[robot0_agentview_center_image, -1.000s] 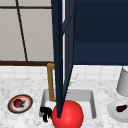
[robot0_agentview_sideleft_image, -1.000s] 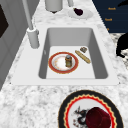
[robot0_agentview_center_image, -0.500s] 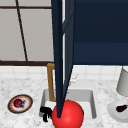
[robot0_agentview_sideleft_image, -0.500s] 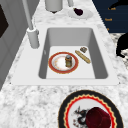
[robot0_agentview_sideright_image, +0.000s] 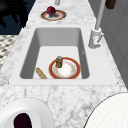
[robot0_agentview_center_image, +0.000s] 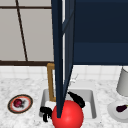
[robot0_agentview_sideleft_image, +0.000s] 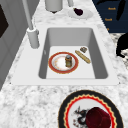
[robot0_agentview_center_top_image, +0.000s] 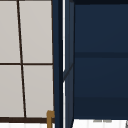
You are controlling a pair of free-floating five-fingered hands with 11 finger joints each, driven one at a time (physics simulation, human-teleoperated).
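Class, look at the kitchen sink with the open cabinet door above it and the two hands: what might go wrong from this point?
1. The open cabinet door hangs over the sink beside the right hand; a hand rising could knock it.
2. The left hand hovers by the sink's front edge, close to the red ball; the hand could bump that edge.
3. The jar stands upright on the plate in the basin; a nudge may tip it.

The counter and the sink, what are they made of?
The counter looks like polished stone, maybe marble or granite: white with grey speckles. The sink looks like smooth matte enamel or plastic: plain pale grey, without shine. It is a render, so neither is sure.
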